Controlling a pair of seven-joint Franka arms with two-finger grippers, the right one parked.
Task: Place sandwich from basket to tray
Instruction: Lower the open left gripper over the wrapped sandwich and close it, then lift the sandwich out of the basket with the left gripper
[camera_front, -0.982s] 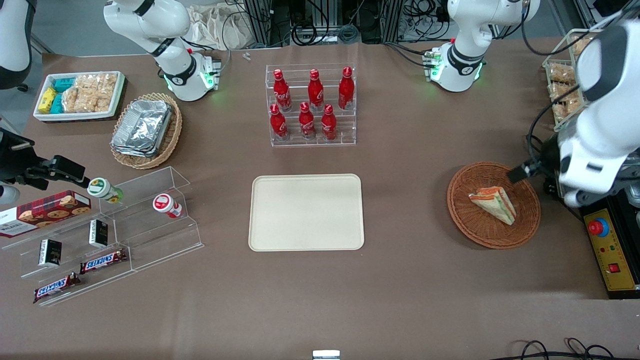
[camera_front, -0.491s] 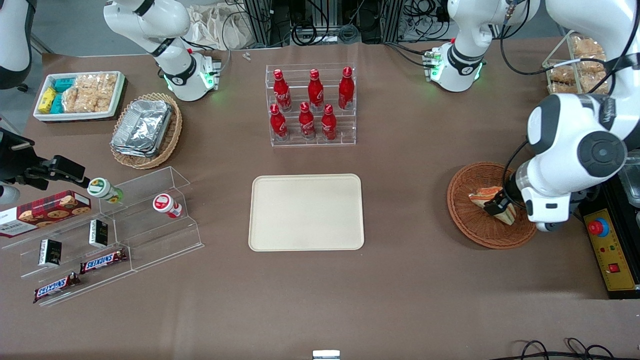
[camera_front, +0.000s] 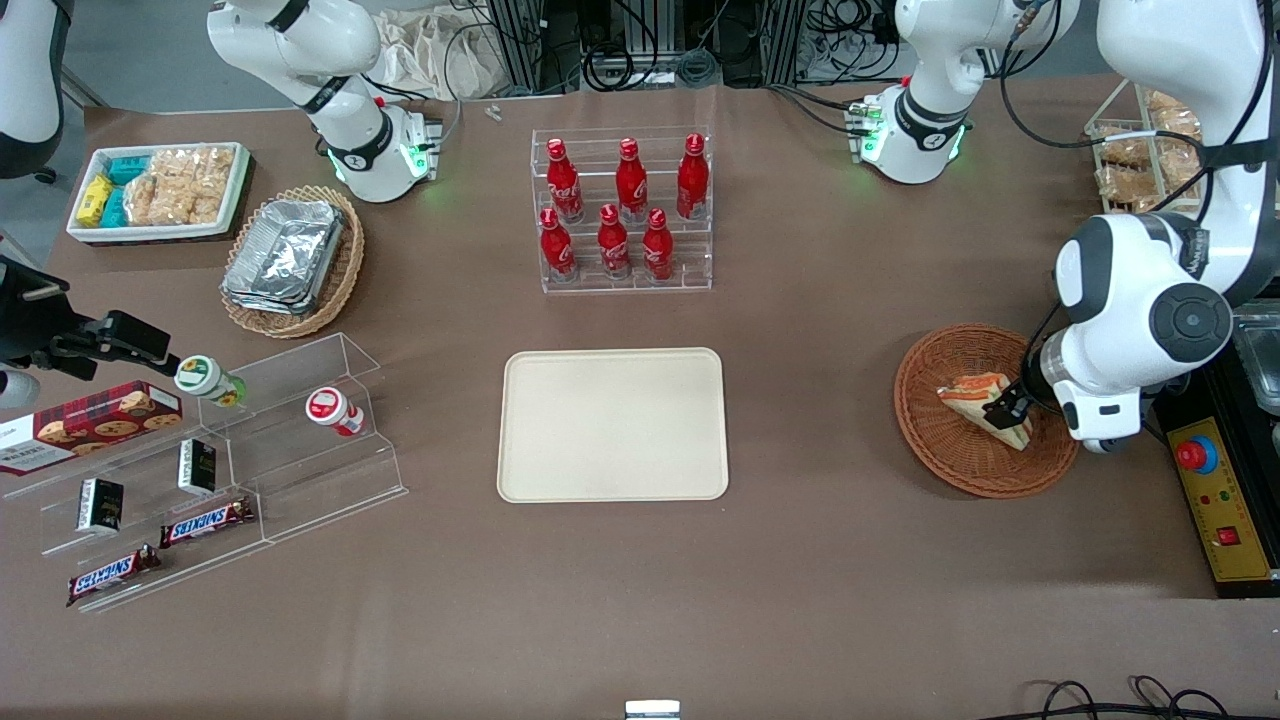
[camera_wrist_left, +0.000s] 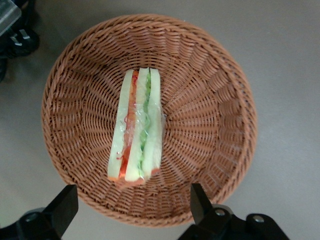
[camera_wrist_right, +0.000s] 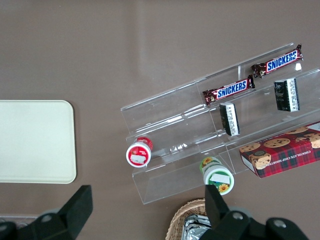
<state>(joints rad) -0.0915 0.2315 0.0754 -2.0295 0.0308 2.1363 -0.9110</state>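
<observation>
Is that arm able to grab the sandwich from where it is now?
Probably yes. The gripper hangs open right above the sandwich, one finger on each side of it. The sandwich lies alone in the shallow basket, so nothing blocks a straight drop.

The brown table (camera_front: 820, 560) carries the tray (camera_front: 612, 424), the basket (camera_front: 950, 455), a bottle rack (camera_front: 625, 210) and an acrylic snack shelf (camera_front: 240, 470).

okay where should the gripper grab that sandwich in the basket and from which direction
Probably from straight above, closing across the sandwich's two flat bread faces near the middle of its length. It stands on edge in the basket with the filling layers facing up, so those faces are free on both sides. The gripper is open above it, one finger to each side, so it seems lined up already.
</observation>
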